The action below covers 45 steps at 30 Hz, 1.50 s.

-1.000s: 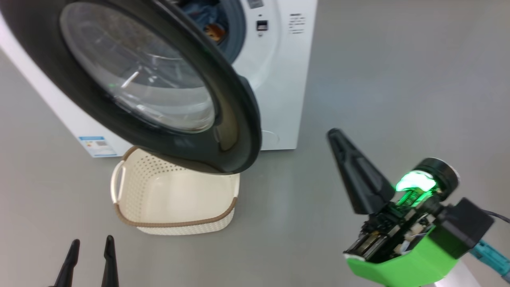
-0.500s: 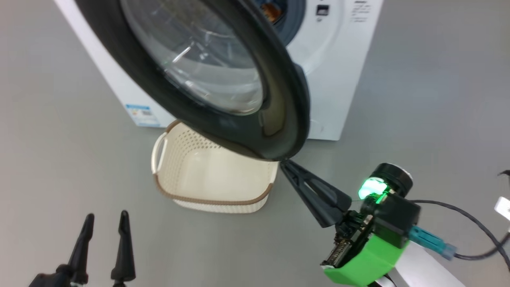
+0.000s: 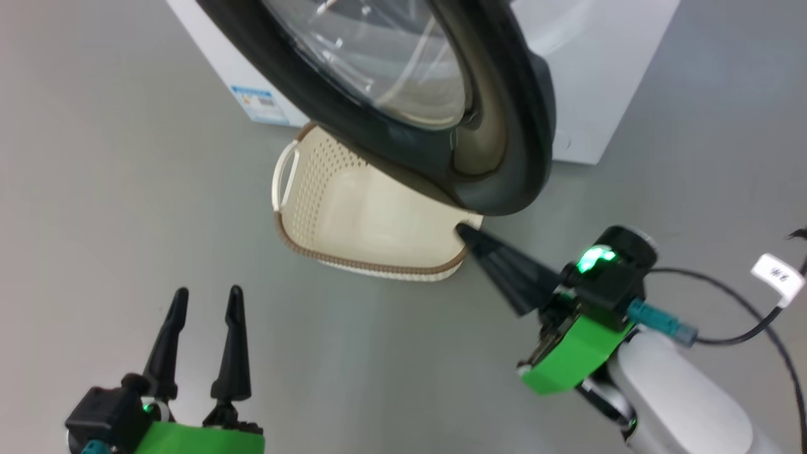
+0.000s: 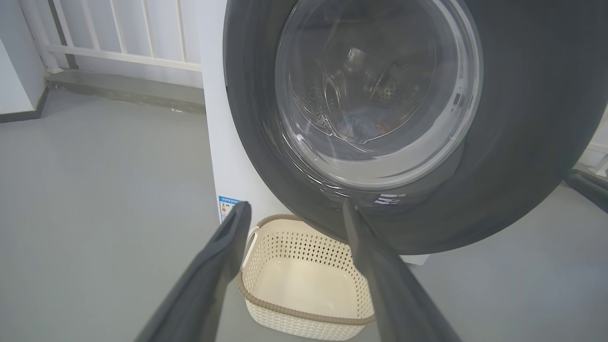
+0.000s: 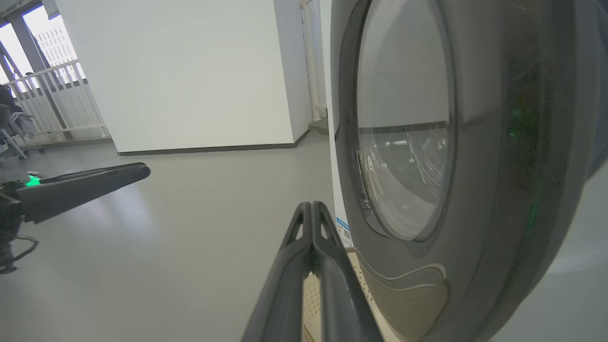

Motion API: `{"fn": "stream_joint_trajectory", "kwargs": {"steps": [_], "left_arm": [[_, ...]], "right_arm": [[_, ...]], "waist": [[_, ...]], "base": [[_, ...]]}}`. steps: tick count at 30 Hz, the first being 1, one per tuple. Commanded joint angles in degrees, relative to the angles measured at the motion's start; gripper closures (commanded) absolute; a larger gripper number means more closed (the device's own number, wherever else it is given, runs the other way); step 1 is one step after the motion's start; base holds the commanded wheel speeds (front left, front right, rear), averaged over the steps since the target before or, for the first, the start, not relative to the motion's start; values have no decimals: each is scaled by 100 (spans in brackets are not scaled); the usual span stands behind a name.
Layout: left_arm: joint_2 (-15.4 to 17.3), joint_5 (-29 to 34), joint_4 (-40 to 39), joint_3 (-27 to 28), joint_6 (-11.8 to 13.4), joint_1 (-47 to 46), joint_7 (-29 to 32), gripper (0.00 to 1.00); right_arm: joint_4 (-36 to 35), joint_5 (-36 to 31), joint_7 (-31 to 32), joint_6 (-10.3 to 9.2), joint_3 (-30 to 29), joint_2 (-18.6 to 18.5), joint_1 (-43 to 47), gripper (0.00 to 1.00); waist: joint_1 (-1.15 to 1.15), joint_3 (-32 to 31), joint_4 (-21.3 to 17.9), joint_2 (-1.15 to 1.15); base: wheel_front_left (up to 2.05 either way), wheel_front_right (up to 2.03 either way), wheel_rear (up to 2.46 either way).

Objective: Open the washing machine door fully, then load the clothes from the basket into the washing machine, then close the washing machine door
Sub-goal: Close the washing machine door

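Observation:
The washing machine door (image 3: pixel 517 145) stands partly open, its black rim and glass bowl hanging over the cream basket (image 3: pixel 340 189), which holds nothing. My right gripper (image 3: pixel 462 231) is shut, its tip just under the door's lower rim beside the basket's right corner. In the right wrist view the shut right gripper (image 5: pixel 311 206) points along the door's outer face (image 5: pixel 498 190). My left gripper (image 3: pixel 205 302) stands open over bare floor, short of the basket. Through the door glass in the left wrist view, a blue and orange patch of the clothes (image 4: pixel 365 126) lies in the drum of the washing machine (image 3: pixel 618 75).
Grey floor lies all around. A black cable with a white tag (image 3: pixel 778 274) trails from my right wrist. White railings (image 4: pixel 118 33) run behind the machine, and a white wall (image 5: pixel 190 71) stands beyond it. My left gripper (image 5: pixel 85 183) also appears at the left of the right wrist view.
The head camera has shifted, sliding the scene right and up. My right gripper swung left from open floor to the door's lower rim by the basket corner. The left gripper stays open.

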Motion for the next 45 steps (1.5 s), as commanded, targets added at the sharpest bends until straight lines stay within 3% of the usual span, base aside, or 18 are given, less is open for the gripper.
{"fn": "stream_joint_trajectory", "kwargs": {"steps": [1, 10, 21, 45], "left_arm": [[52, -38, -145, 145, 26, -186, -32, 0], [52, -246, -62, 33, -2, -463, -32, 0], [52, -315, 40, -88, -84, -667, -32, 0], [52, -411, 53, -412, -155, -1223, -32, 0]], "right_arm": [[-63, 88, -26, 35, -29, 99, -68, 100], [548, -17, -26, 35, -500, 287, -667, 100], [645, -167, -26, 35, -1370, 568, -1255, 100], [1209, -172, -26, 35, -2269, 580, -3361, 100]], "waist": [[-1, 330, 216, 0], [-1, 713, 305, 0], [-1, 994, 209, 0], [-1, 1857, 223, 0]], "base": [[0, 0, 0], [0, 0, 0], [0, 0, 0], [0, 0, 0]]}}
